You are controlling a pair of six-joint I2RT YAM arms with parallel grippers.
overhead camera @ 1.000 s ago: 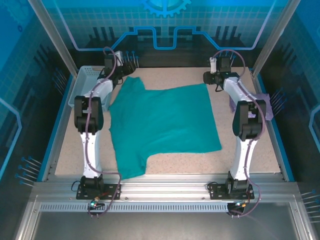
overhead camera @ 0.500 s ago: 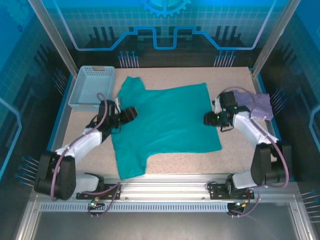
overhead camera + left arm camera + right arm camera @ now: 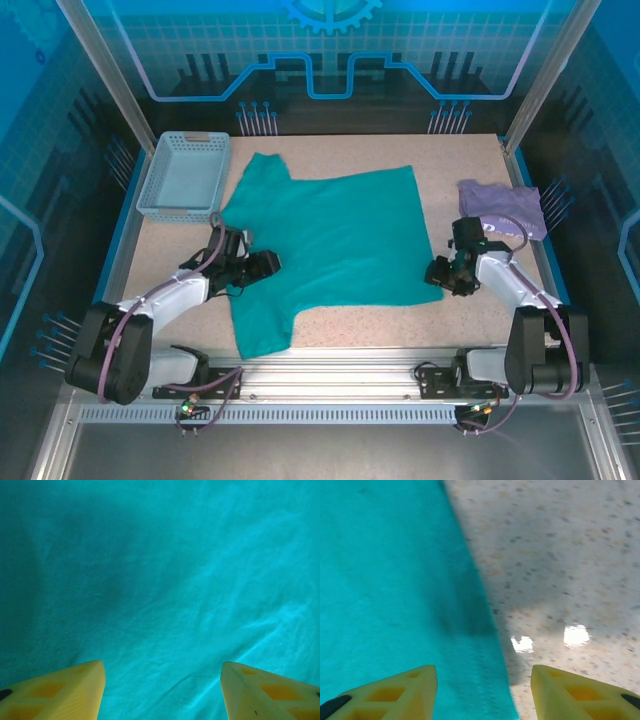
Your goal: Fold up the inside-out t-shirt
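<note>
The inside-out t-shirt is teal and lies spread flat on the speckled table, one sleeve toward the basket and another toward the near edge. My left gripper hovers low over the shirt's left part; in the left wrist view the left gripper is open, its yellow fingers wide apart over rumpled teal t-shirt cloth. My right gripper is at the shirt's near right corner. In the right wrist view the right gripper is open and straddles the t-shirt's right edge, with bare table to the right.
A pale blue basket stands at the far left corner. A lavender folded garment lies at the right edge, just beyond my right arm. Bare table runs along the near edge and the far side.
Both arms have swung from the far corners of the shirt back toward the near side and come down low. The right jaws have widened.
</note>
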